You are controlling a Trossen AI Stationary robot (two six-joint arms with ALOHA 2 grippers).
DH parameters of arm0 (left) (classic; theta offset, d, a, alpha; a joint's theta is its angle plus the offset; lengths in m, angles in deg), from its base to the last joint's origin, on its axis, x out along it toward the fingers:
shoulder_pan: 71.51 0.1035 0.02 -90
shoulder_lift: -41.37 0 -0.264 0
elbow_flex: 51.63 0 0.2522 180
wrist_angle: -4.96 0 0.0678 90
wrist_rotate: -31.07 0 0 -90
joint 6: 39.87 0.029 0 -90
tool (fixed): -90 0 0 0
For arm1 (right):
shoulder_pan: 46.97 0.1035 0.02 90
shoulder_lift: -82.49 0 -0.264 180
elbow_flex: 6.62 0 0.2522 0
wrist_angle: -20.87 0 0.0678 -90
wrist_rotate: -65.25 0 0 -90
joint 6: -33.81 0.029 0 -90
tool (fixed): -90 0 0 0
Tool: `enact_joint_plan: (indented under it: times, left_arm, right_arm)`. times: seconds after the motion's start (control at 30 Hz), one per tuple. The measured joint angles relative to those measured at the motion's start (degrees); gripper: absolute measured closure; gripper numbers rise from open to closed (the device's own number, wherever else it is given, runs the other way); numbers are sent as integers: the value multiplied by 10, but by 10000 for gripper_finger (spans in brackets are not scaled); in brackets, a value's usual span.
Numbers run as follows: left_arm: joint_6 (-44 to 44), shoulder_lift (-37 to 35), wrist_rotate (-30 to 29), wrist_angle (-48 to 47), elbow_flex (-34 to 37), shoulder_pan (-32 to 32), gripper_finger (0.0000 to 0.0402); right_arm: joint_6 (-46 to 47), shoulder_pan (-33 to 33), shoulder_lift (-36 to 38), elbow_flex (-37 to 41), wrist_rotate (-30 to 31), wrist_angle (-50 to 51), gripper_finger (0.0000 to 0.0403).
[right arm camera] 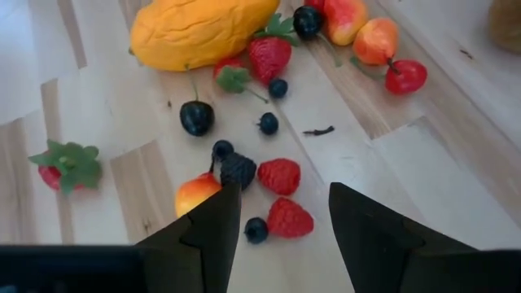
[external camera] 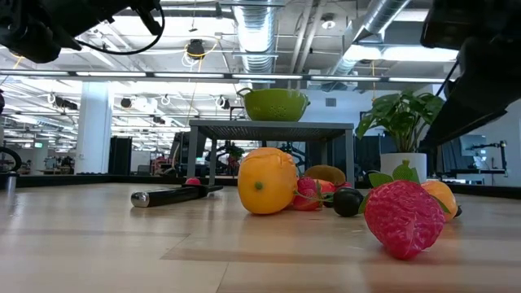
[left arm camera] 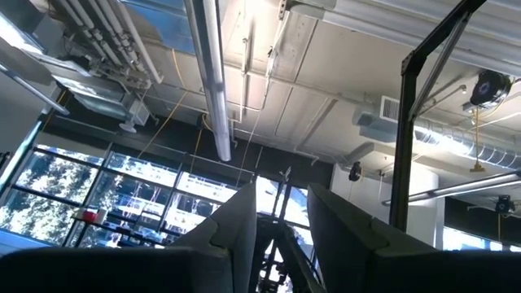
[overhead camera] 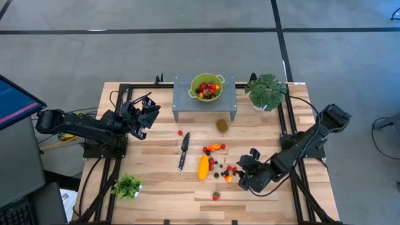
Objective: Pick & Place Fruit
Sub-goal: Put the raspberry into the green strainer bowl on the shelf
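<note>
Right wrist view showed the right gripper (right arm camera: 281, 224) low over the scattered fruit with its two dark fingers apart and nothing between them; a red raspberry (right arm camera: 289, 218) lay in the gap, with a second raspberry (right arm camera: 278, 175), a blackberry (right arm camera: 238, 170) and a small peach-coloured fruit (right arm camera: 196, 194) crowded close beside it. Farther off lay the long yellow-orange mango (right arm camera: 203, 28), a strawberry (right arm camera: 269, 55) and several dark berries. From above, this gripper (overhead camera: 247, 172) sat at the right edge of the fruit cluster on the wooden table (overhead camera: 156, 187), well apart from the green colander (overhead camera: 207, 87) on its grey stand (overhead camera: 181, 106), which already held some pieces. The left gripper (overhead camera: 147, 114) hung raised near the table's left side, aimed at the ceiling, its fingers slightly apart and empty.

The chief risk looked to be the crowding: closing here could catch two pieces at once, or a finger could land on the peach-coloured fruit or blackberry and push them aside. Small rounded pieces could also squirt out of a pinch and roll toward the table edge. The knife (overhead camera: 184, 150) lay clear of this arm's work.
</note>
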Motion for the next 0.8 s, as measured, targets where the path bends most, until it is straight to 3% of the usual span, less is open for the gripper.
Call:
enact_joint_plan:
  times: [0.37, 0.8]
  left_arm:
    - [0, 0, 0, 0, 0, 0, 296]
    - [0, 0, -3, 0, 0, 0, 296]
  right_arm:
    - [4, -16, -103, -1, -29, -18, 226]
    - [-2, -33, -112, -1, -35, -36, 232]
